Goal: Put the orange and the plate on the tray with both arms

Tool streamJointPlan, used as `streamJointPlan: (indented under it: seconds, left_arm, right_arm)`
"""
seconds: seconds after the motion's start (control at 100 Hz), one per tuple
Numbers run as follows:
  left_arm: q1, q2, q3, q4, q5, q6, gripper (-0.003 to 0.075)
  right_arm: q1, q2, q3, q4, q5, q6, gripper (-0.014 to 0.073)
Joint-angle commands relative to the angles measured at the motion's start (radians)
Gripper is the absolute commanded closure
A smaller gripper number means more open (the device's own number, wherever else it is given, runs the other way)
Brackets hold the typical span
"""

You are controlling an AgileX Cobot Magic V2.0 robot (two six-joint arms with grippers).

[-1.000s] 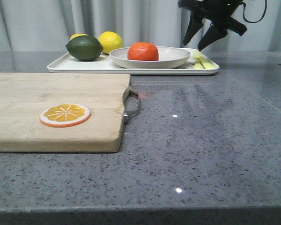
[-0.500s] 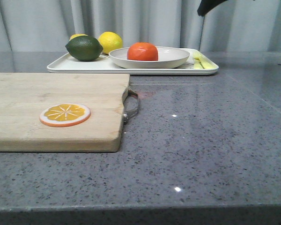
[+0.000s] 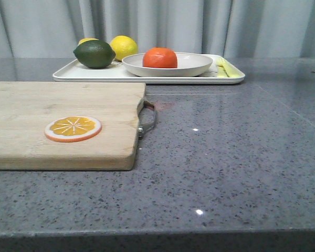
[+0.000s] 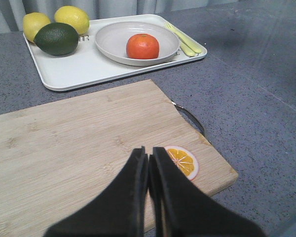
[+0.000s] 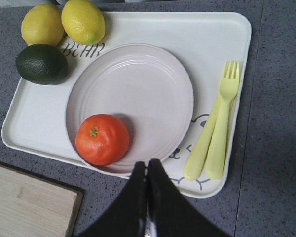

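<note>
Orange (image 3: 160, 58) sits in the plate (image 3: 191, 65), which rests on the tray (image 3: 94, 74) at the tabletop's (image 3: 236, 152) far side. Both end effectors, left (image 4: 149, 163) and right (image 5: 147, 173), are closed, holding nothing.

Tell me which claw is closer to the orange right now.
Right. The right claw, shut, hangs above the tray next to the plate's rim by the orange. The left claw, also shut, sits over the cutting board, well away from the tray.
</note>
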Motion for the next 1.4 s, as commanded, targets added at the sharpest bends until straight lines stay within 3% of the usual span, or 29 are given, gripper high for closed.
streamJointPlan:
  seconds: [0.0,0.3,1.14,1.39]
  left_arm:
    - [0.002,0.006,-0.027,-0.005,-0.078,-0.006,0.0739]
    - [0.002,0.006,-0.027,-0.005,-0.074,-0.006,0.0739]
    - [0.002,-0.006,-0.025,-0.005,-0.069,-0.006,0.0739]
    - [0.002,-0.097,0.052,-0.007,-0.087,-0.002,0.0739]
  right_arm:
    - [-0.005,-0.117,0.02,-0.007,0.076,-0.015,0.0659]
    - [0.037,-0.35,0.292,-0.133,0.008,-0.018,0.0659]
    - [0.039,-1.117,1.361,-0.16,-0.676,-0.147,0.0662]
    - [0.039,-1.3,1.636,-0.162,-0.863,-0.152,0.0662]
